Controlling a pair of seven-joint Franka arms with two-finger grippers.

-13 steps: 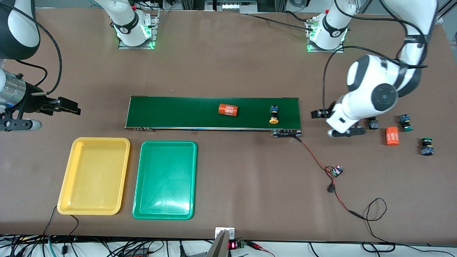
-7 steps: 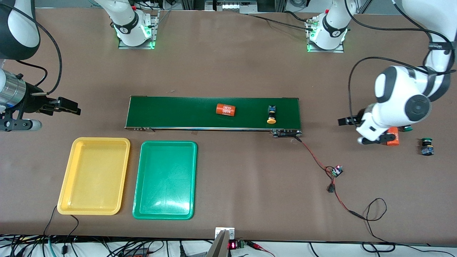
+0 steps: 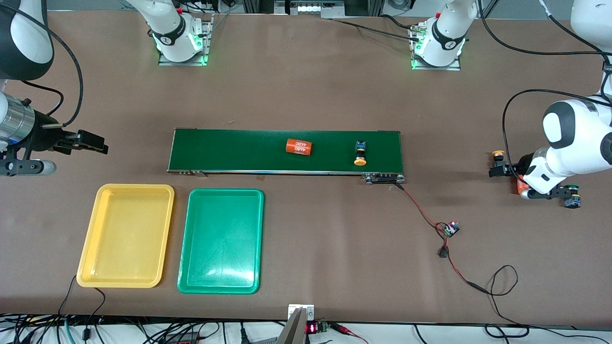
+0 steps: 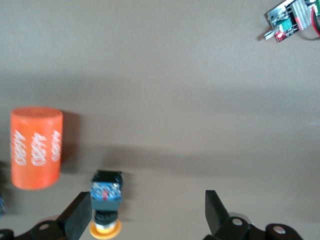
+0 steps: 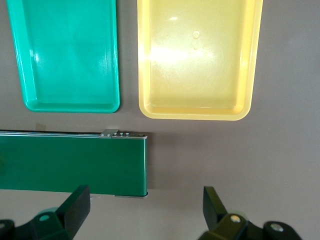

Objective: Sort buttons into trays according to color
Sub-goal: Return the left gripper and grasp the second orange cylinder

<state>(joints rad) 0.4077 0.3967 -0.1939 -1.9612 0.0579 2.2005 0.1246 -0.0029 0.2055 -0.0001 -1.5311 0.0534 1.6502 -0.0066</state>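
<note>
- Left tool (image 3: 528, 181): hangs low over the surface (image 3: 306, 95) at the left arm's end, at mid-height of the front view. The fingers are spread wide and grasp nothing.
- Loose yellow-capped button (image 3: 498, 154): lies on the surface. In the left wrist view (image 4: 106, 200) it sits just inside one finger (image 4: 80, 217) of the left tool, with its cap toward the bottom of the view. I cannot tell whether they touch.
- Loose orange cylinder (image 4: 36, 147): has white print and lies on the surface beside that button, outside the fingers. In the front view it is mostly hidden under the tool.
- Green-capped button (image 3: 571, 198): lies on the surface and is partly hidden by the left tool's outer finger.
- Conveyor belt (image 3: 239, 153): at the centre of the front view. It carries the belt yellow-capped button (image 3: 360, 153) and the belt orange cylinder (image 3: 299, 146), which lie well apart.
- Yellow tray (image 3: 126, 236) and green tray (image 3: 221, 241): side by side in the lower part of the front view, nearer the camera than the belt. The yellow one is toward the right arm's end.
- Right tool (image 3: 98, 143): waits in the air with its fingers released and holds nothing. In the right wrist view (image 5: 145, 205) it is beside the belt's end.
- Small circuit board (image 3: 451, 228): lies on the surface with a red-and-black wire (image 3: 420, 210) running to the belt.
</note>
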